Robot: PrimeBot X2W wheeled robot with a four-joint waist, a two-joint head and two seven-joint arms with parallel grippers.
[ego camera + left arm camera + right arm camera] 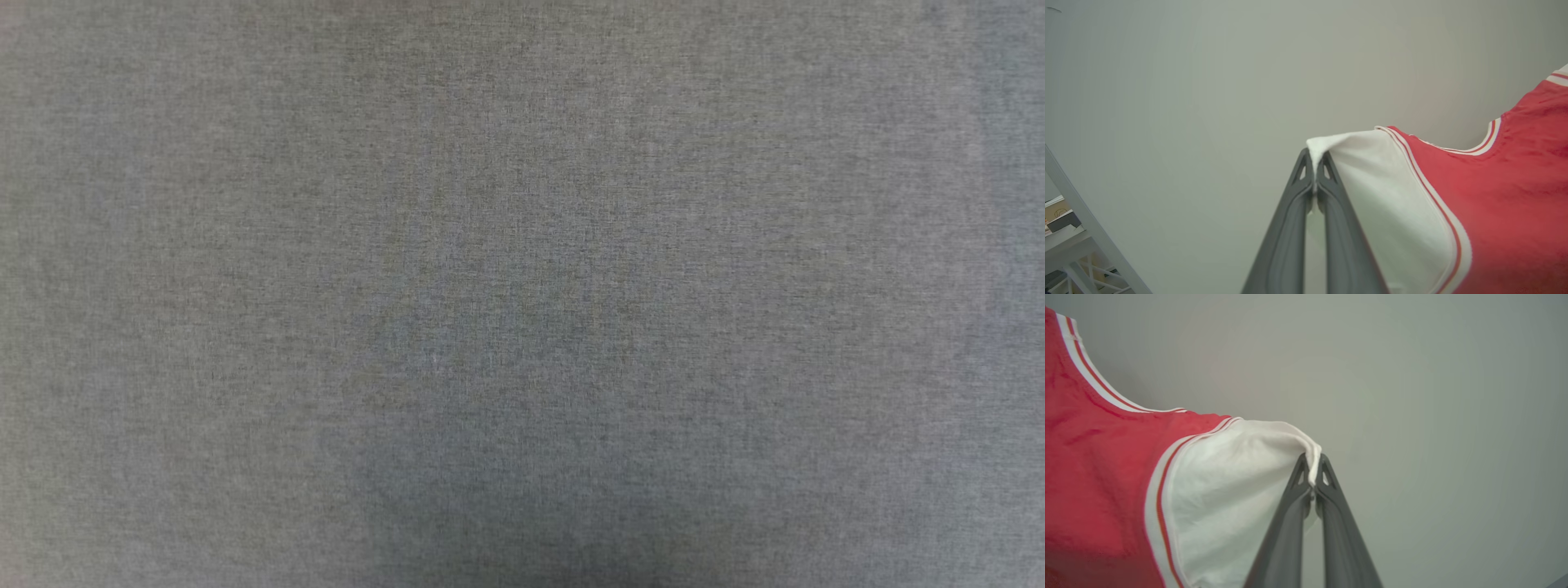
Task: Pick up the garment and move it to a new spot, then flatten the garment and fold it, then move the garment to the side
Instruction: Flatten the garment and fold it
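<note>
In the left wrist view, a white frame (1081, 220) of slanting struts was seen at the lower left edge, with some blurred items behind it that could not be made out. At the middle of that view, the left gripper (1314, 163) was seen pressed shut, its two dark fingers (1294, 228) pinched on the folded edge of a white sleeve (1380, 183). To the right of the fingers, the garment (1515, 196) was spread out: the sleeve was joined to the red body along a red-and-white striped trim (1453, 228), and a curved neckline (1488, 141) with the same stripes was seen further right. A plain pale grey background (1208, 81) was seen behind it all.

In the head view, a grey woven surface (522, 245) was shown, with a darker shadow (522, 506) at the bottom middle.

In the right wrist view, the red body of the garment was seen at the left, and the other white sleeve (1229, 486) was stretched from it toward the middle. There the right gripper (1312, 467) was likewise clamped together, with the sleeve's rolled hem caught between its fingertips. The garment was thus held by one sleeve in each gripper. Whether its lower part was touching anything could not be told.
</note>
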